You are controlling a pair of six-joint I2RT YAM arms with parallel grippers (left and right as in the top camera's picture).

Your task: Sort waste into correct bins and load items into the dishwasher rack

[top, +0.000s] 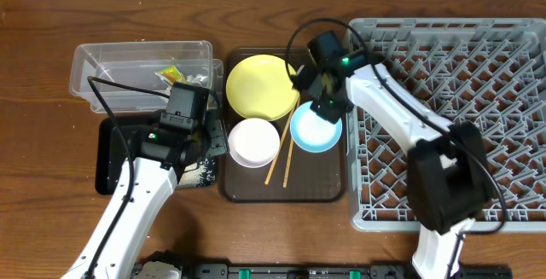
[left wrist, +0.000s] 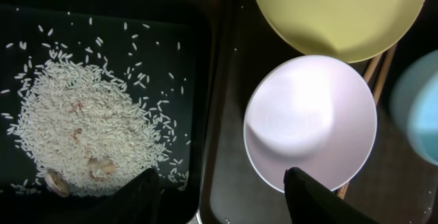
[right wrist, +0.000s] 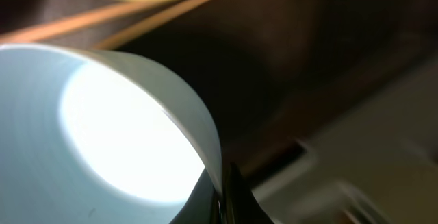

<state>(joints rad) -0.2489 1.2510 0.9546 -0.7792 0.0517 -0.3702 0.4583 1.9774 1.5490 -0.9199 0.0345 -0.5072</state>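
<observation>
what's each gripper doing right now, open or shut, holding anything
left gripper: open, holding nothing.
right gripper: closed, pinching the rim of the light blue bowl.

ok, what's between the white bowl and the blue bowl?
Two wooden chopsticks, between white bowl and light blue bowl, on the brown tray; clear in overhead.

The round light blue bowl [right wrist: 102, 135] looks smooth and glossy. The large grey lattice rack [top: 444, 26] is matt plastic, the brown table [top: 34, 142] grained wood.
</observation>
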